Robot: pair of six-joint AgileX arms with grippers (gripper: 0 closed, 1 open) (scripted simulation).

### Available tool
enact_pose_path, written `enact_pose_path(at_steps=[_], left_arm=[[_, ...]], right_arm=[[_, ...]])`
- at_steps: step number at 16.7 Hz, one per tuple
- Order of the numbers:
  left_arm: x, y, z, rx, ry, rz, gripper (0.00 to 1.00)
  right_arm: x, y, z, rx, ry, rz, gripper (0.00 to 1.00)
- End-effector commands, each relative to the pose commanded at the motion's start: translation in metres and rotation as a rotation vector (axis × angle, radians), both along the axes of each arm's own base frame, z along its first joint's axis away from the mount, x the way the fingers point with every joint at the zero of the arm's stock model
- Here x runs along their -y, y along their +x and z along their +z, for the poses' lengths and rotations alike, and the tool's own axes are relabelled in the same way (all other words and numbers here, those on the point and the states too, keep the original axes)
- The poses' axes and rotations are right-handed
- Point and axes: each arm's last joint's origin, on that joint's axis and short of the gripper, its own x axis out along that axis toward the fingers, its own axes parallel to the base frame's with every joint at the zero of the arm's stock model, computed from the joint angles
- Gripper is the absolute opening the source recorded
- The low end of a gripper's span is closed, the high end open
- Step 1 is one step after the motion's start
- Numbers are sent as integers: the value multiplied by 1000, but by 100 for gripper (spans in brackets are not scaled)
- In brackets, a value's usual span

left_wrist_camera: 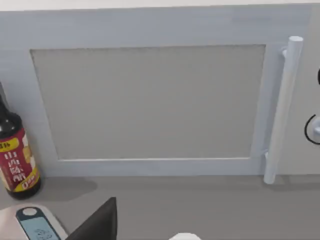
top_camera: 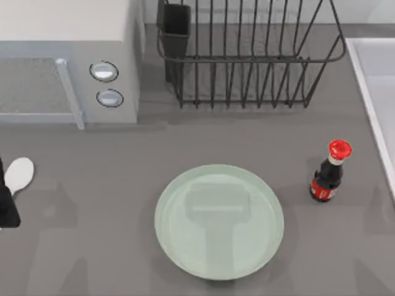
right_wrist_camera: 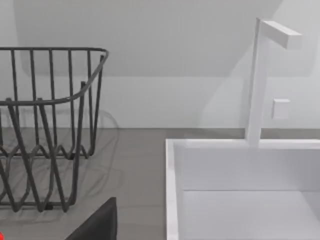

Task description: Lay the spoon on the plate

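The white spoon (top_camera: pixel 18 174) lies at the table's far left edge; its oval bowl shows and its handle is hidden under my left gripper (top_camera: pixel 6 205), which hangs right over it, open. In the left wrist view one dark finger (left_wrist_camera: pixel 97 222) and a sliver of the spoon (left_wrist_camera: pixel 185 236) show in front of the microwave door. The pale-green plate (top_camera: pixel 185 246) sits at the middle front of the table, bare, well to the right of the spoon. My right arm is parked at the right, one dark finger (right_wrist_camera: pixel 97 222) showing, open.
A grey microwave (top_camera: pixel 68 68) stands at the back left and a black wire rack (top_camera: pixel 247 61) at the back middle. A red-capped dark bottle (top_camera: pixel 327 176) stands right of the plate. A white sink (right_wrist_camera: pixel 240 190) lines the right edge. The left wrist view shows another dark bottle (left_wrist_camera: pixel 15 160) and a small scale (left_wrist_camera: pixel 35 227).
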Motion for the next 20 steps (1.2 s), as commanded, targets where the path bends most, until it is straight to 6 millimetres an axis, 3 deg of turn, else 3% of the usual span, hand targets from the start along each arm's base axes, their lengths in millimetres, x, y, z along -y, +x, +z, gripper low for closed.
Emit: enact_pose_path(at_steps=[5,12,16,20], left_arm=[[-4,38,24,-454,38,-5,100],[-17,117,21,-1080,52,-39,100],[-25,152,10,-1289,46,-61,100],[-28,165,5,-1363,43,-71,100]], right_arm=[[0,0,0,0,0,0,100],[0,0,0,0,0,0,100],[0,0,0,0,0,0,100],[0,0,0,0,0,0,100]])
